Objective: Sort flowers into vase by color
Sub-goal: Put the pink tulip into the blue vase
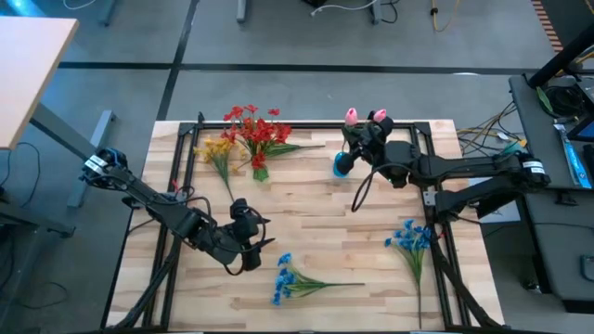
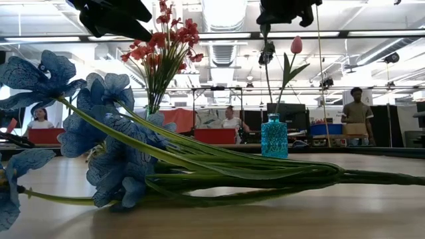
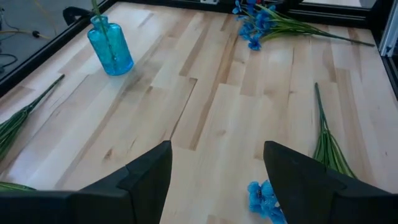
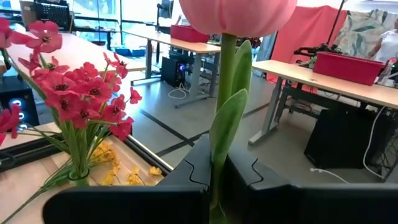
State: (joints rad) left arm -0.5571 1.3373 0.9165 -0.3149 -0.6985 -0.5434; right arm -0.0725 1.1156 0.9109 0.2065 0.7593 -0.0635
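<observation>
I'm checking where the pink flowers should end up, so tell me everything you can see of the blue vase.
The blue vase is a small bottle of clear turquoise glass with a textured body and narrow neck. It stands upright on the wooden table toward the far edge, just below the right gripper. A green stem already stands in its neck. The red flowers are apart from it.

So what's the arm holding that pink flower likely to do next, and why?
Probably let go of it. The right gripper is shut on the pink tulip by its stem, above the blue vase, where one pink bud already stands. The stem already reaches down into the neck, so releasing it seems the natural next move. The left gripper waits open near a blue spray.
</observation>
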